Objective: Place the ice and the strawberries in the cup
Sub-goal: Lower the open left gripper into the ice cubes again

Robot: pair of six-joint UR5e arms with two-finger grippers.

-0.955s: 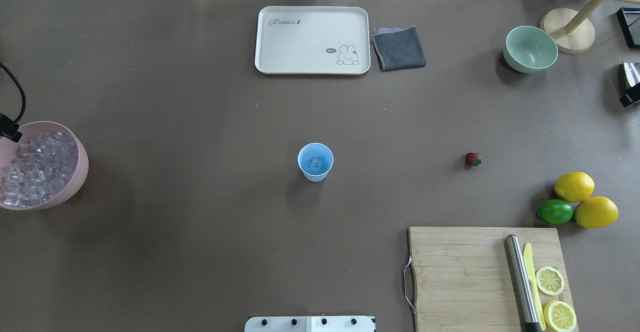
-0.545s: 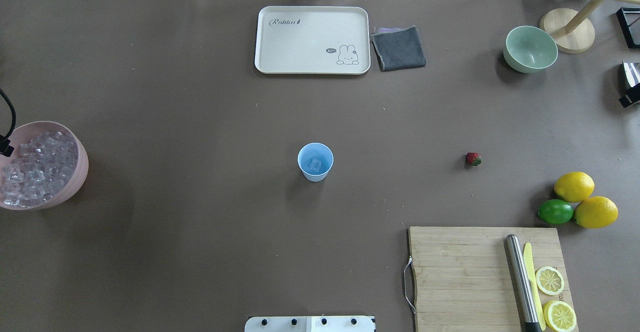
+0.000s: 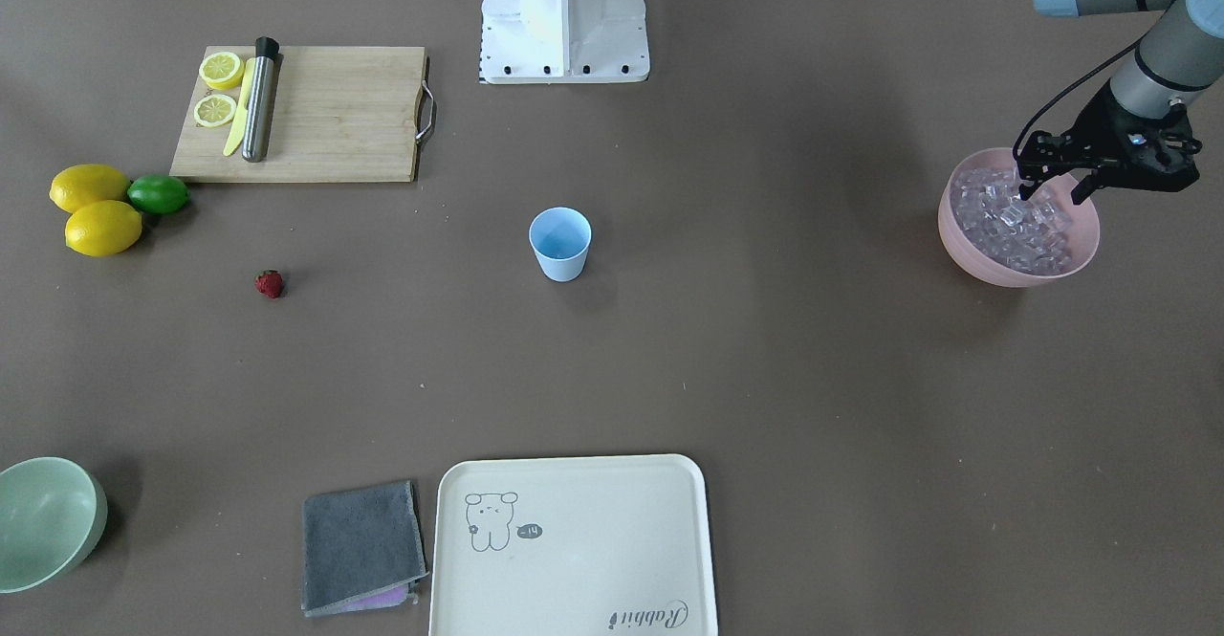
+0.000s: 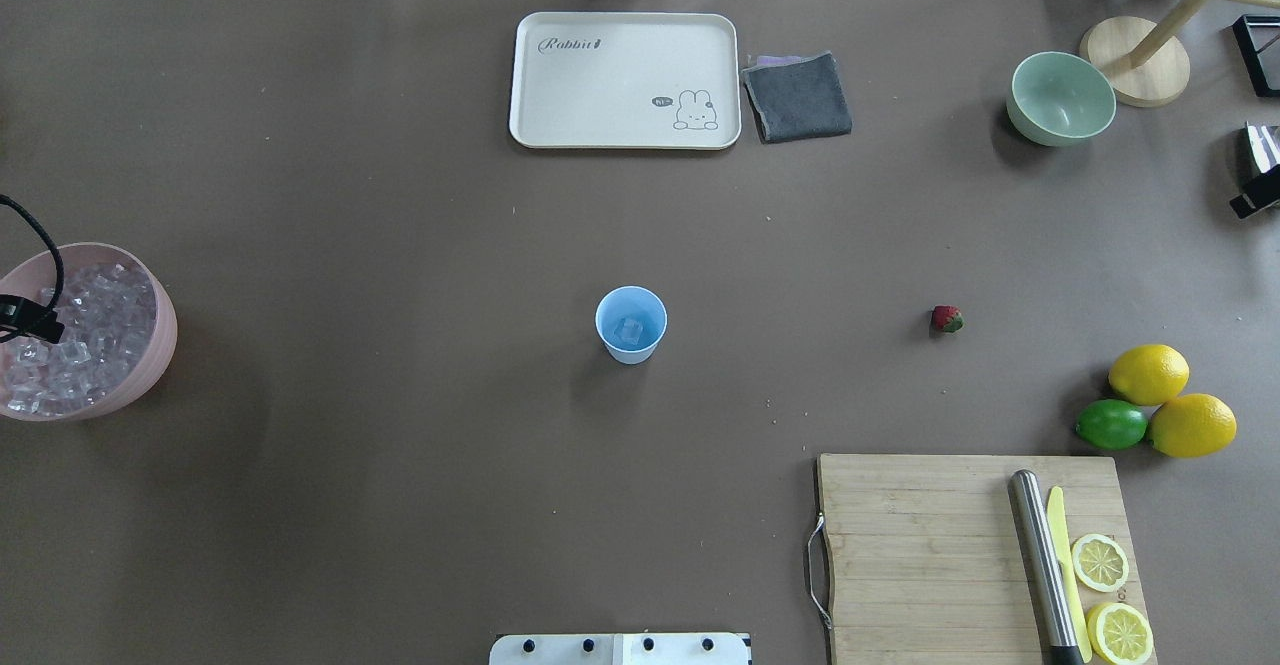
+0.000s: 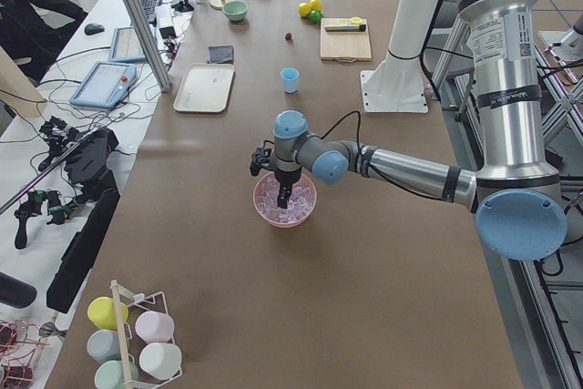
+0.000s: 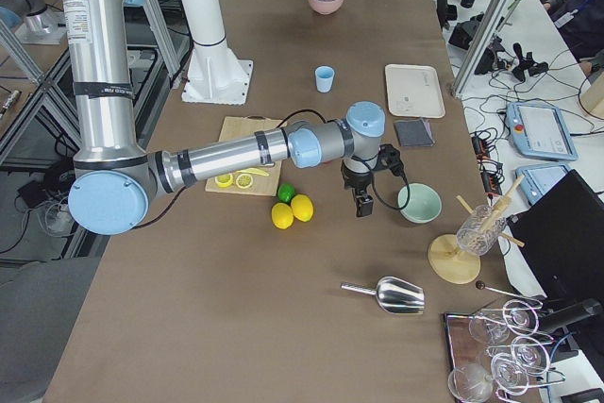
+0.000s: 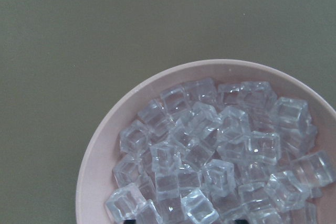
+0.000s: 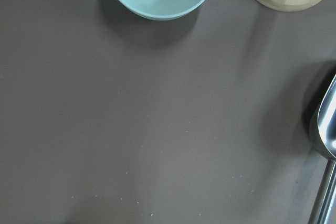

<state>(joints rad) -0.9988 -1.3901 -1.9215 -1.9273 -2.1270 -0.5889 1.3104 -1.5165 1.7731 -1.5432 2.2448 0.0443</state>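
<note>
The light-blue cup [image 4: 631, 325] stands upright mid-table with one ice cube [image 4: 629, 330] inside; it also shows in the front view [image 3: 560, 244]. The strawberry [image 4: 946, 319] lies on the table to the cup's right, also seen in the front view [image 3: 270, 283]. The ice [image 7: 210, 150] fills the pink bowl [image 3: 1014, 271] at the table's left end. My left gripper [image 3: 1052, 196] is open, its fingertips above the top cubes. My right gripper [image 6: 361, 205] hangs far right near the pale green bowl [image 4: 1060, 97]; it is open.
A cream tray [image 4: 625, 80] and a grey cloth [image 4: 798, 97] lie at the far side. A cutting board [image 4: 930, 555] with a knife and lemon slices sits near right. Two lemons and a lime [image 4: 1112, 424] lie beside it. A metal scoop [image 8: 328, 129] lies by the right gripper.
My left gripper has shifted a little over the pink bowl and come down slightly. The cup, the strawberry and the right arm have not moved.
</note>
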